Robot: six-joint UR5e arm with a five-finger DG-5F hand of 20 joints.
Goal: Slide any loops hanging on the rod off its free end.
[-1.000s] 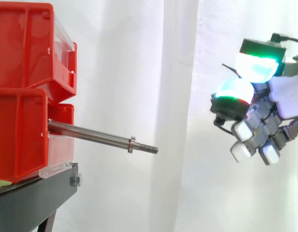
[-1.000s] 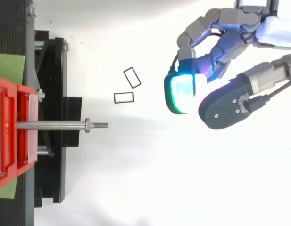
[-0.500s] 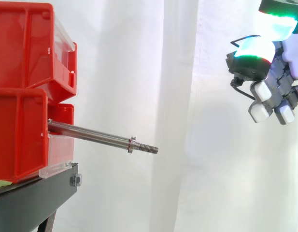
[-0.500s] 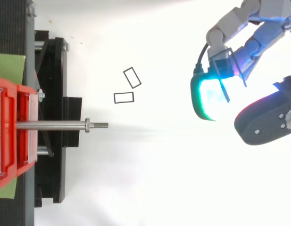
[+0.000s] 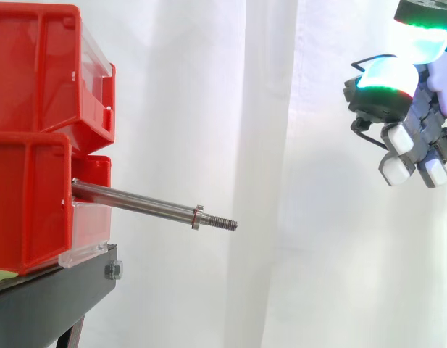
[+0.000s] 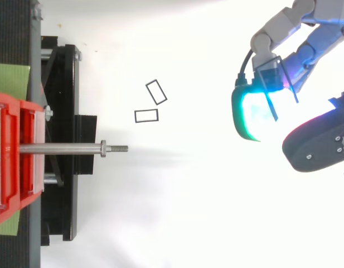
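The steel rod (image 5: pixel 136 203) sticks out of the lower red bin (image 5: pixel 27 203) toward the right, and its threaded free end (image 5: pixel 227 222) is bare. Nothing hangs on the rod (image 6: pixel 60 148). My hand (image 5: pixel 415 123) is far to the right of the rod and higher than it, with its fingers curled. A thin black rectangular loop (image 6: pixel 270 106) is pinched at the glowing fingertips (image 6: pixel 250 114). Two more black loops lie flat on the white floor, one (image 6: pixel 152 95) tilted and one (image 6: pixel 146 110) level, just beyond the rod's tip.
Two red bins are stacked on a black stand (image 5: pixel 56 297) at the left. The stand's black base (image 6: pixel 63 139) lies under the rod. A white curtain (image 5: pixel 230 109) hangs behind, with open room between the rod's tip and the hand.
The hand has moved right and upward, away from the rod's free end, carrying the loop. The rod and the two loops on the floor have not moved.
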